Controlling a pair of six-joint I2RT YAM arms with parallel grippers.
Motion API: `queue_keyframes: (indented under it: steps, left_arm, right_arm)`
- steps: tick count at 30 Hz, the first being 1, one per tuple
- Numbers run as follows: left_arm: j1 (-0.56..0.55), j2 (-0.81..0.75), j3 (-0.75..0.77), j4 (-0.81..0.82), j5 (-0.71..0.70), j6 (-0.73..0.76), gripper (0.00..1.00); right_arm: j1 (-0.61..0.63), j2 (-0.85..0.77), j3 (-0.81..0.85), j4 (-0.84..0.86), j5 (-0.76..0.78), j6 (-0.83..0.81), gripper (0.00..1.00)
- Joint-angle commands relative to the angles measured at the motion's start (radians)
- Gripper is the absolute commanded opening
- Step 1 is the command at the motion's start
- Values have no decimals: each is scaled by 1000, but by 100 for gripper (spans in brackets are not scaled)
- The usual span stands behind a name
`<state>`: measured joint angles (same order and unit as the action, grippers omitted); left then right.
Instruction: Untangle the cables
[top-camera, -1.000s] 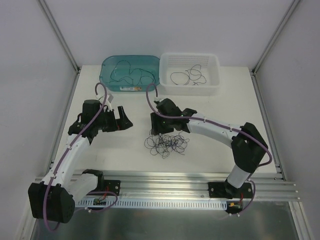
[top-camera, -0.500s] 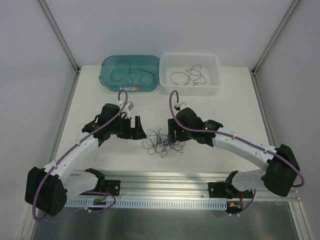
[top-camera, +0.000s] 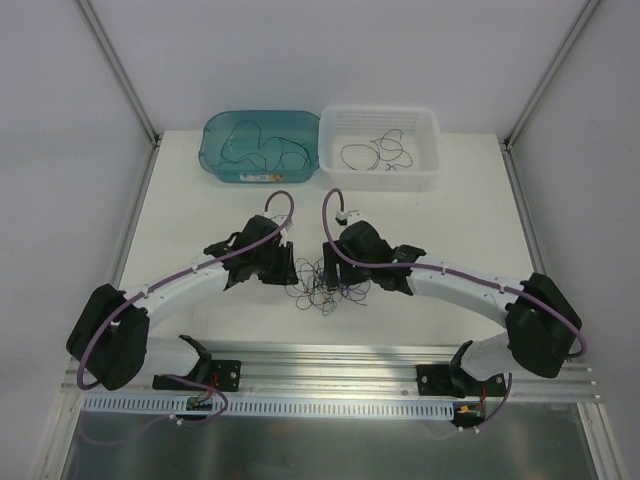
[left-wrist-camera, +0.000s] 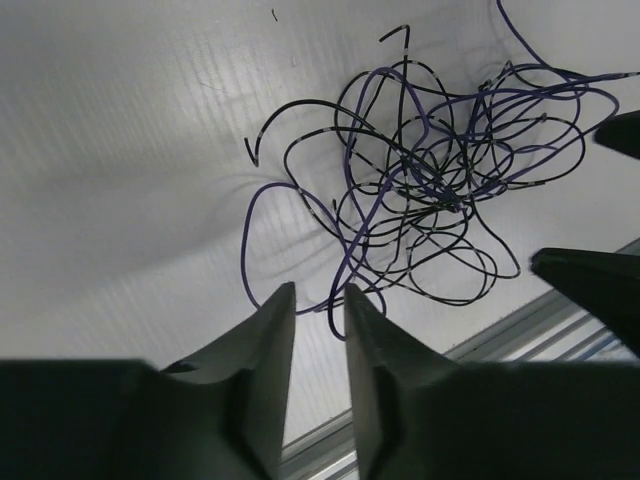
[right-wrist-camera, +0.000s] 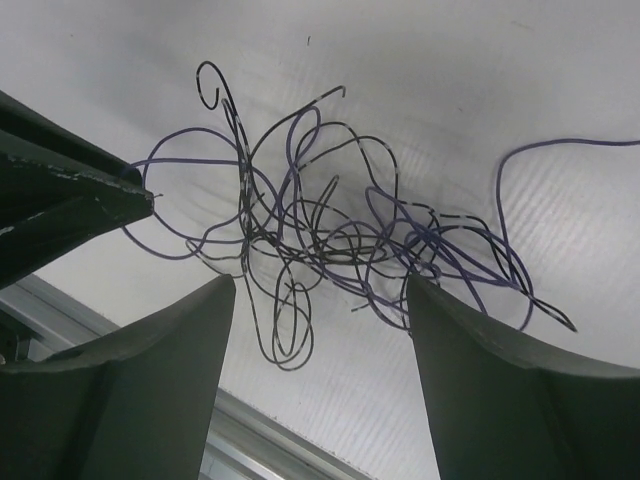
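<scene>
1. Below my two grippers, on the white table, lie the cables. They form one loose knot of hair-thin black and purple wires, curled into many overlapping loops.
2. Seen from above, the knot is a little wider from side to side than from front to back, so its long axis runs from one gripper to the other. Hooked black ends stick out of its edge, and one purple tail strays out on its own.
3. My left arm reaches low, forward and inward in a shallow arc, with the left gripper tipped down at the knot's left edge. Its fingers stand close together with only a narrow slit between them. A purple loop lies at the mouth of that slit, and I cannot tell whether it touches them.
4. My right arm mirrors this pose, with the right gripper over the knot's middle. Its fingers are spread wide and grasp nothing, and the knot shows between them.
5. At the table's far edge a teal bin and a white basket sit side by side. Each holds a few separate dark wires.
</scene>
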<state>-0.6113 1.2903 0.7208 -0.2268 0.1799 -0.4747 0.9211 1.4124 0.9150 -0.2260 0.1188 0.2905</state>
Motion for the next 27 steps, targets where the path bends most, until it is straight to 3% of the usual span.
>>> queue_keyframes:
  steps: [1,4,11,14,21,24,27]
  left_arm:
    - [-25,-3,25,52,-48,-25,19]
    - [-39,-22,16,57,-57,-38,0]
    - [-59,-74,-1,63,-59,-73,0]
    - [-61,-114,-1,60,-53,-79,0]
    - [-56,-290,84,-103,-129,-64,0]
    - [-10,-348,172,-245,-212,-22,0]
    - [83,-397,264,-368,-224,19,0]
  right_arm:
    - [15,60,36,123,-22,-16,73]
    - [24,121,56,165,-38,-10,74]
    - [39,249,88,217,-12,21,75]
    - [38,283,85,185,60,39,69]
    - [-1,246,3,86,205,91,34]
    - [-36,200,-28,54,228,104,27]
    - [-77,157,-65,33,234,110,26]
